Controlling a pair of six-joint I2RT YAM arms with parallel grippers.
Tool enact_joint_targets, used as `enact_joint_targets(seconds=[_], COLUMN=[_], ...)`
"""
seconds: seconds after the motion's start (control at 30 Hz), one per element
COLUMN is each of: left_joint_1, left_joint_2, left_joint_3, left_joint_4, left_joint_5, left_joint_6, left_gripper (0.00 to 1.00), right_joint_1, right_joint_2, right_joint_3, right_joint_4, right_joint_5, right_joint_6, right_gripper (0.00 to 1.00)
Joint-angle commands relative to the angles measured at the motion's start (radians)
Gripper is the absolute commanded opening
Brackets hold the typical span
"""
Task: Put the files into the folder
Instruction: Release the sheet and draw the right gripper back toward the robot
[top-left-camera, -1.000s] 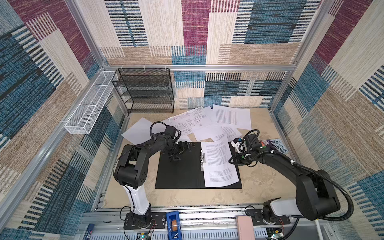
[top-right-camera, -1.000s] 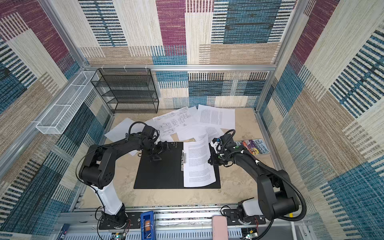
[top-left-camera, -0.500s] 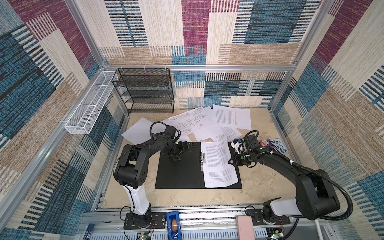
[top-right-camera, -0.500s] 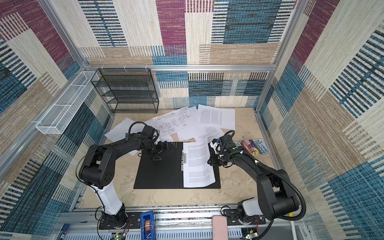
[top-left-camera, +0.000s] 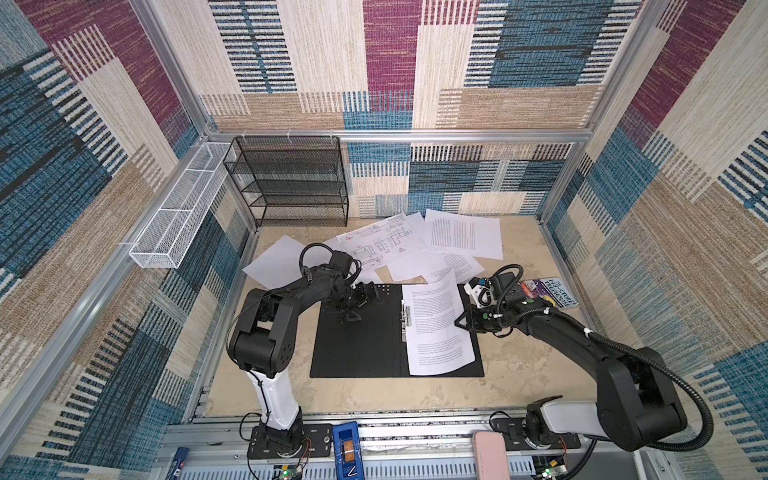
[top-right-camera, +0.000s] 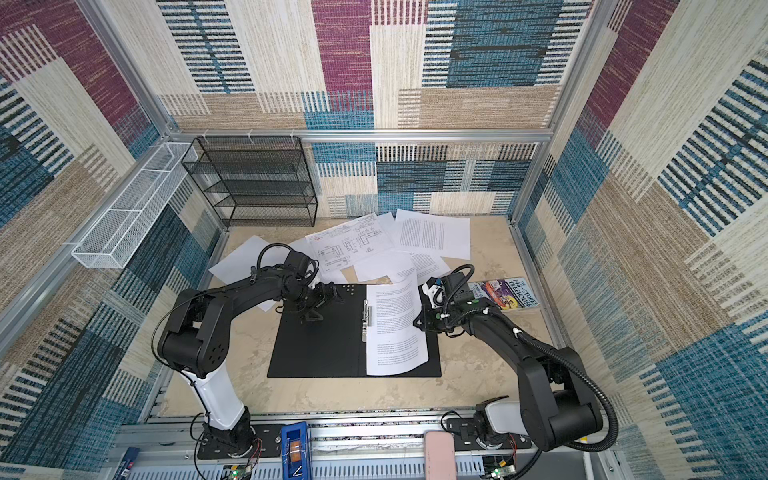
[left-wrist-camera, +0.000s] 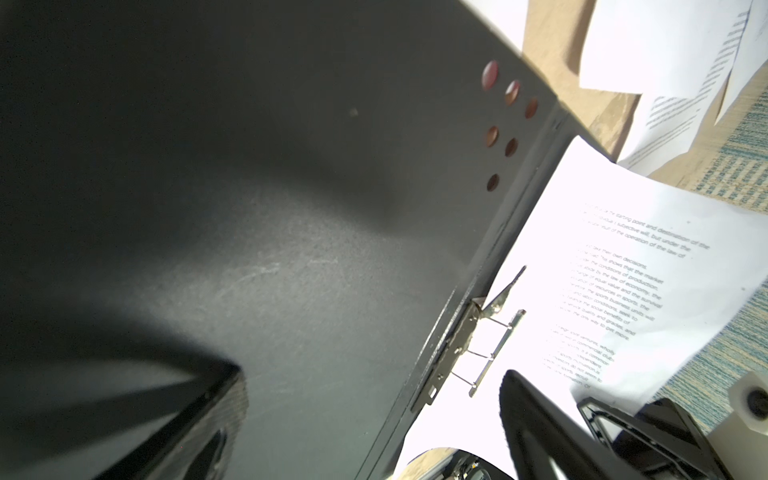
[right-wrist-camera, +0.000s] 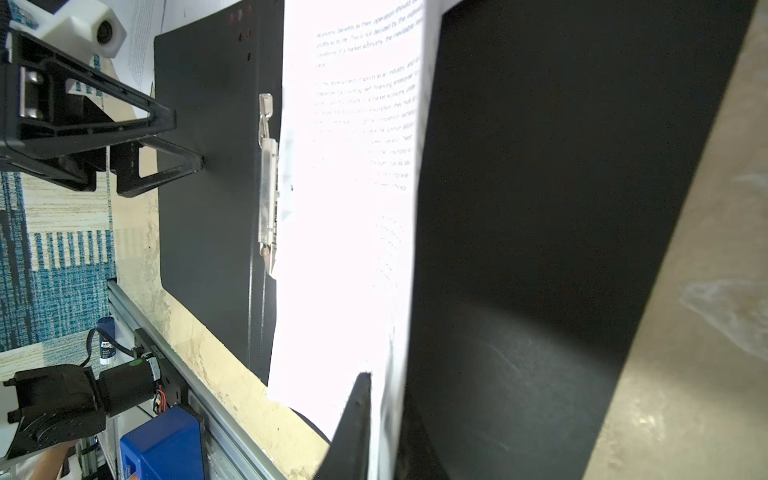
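Pinching narrowly, the right gripper (top-left-camera: 461, 322) has the outer edge of a printed sheet (top-left-camera: 436, 332) between its jaws. That sheet lies on the black inside of the open folder (top-left-camera: 357, 353), against the metal spine clip (top-left-camera: 405, 316). Across the clip, the left gripper (top-left-camera: 360, 305) stands spread wide, one fingertip touching the other flap. Beyond both, more files (top-left-camera: 465, 239) lie scattered, with a paperback book (top-left-camera: 548, 293) near the right wrist.

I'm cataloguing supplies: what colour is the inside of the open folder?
The folder is matte black inside, clearest in a top view.
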Motion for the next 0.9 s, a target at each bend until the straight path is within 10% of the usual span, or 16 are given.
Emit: enact_joint_targets(seconds=[0.0, 0.4, 0.43, 0.53, 0.87], left_joint_1=[-0.003, -0.001, -0.001, 0.000, 0.013], left_joint_2=[0.075, 0.072, 0.072, 0.067, 0.057], left_joint_3=[-0.051, -0.051, -0.051, -0.054, -0.073], left_joint_4=[-0.105, -0.106, -0.105, -0.103, -0.089], left_joint_5=[-0.242, -0.236, -0.235, -0.233, -0.212], left_joint_6=[0.024, 0.023, 0.024, 0.023, 0.005], left_gripper=[1.00, 1.00, 1.00, 1.00, 1.00], right_joint_1=[0.002, 0.001, 0.002, 0.002, -0.031], right_joint_2=[-0.012, -0.040, -0.043, -0.058, -0.121], right_joint_3=[-0.016, -0.063, -0.066, -0.080, -0.068], right_joint_4=[0.045, 0.089, 0.089, 0.096, 0.054], right_joint_5=[0.009, 0.059, 0.077, 0.128, 0.353], right_joint_6=[0.040, 0.098, 0.107, 0.138, 0.246], right_gripper=[0.13, 0.30, 0.36, 0.97, 1.00])
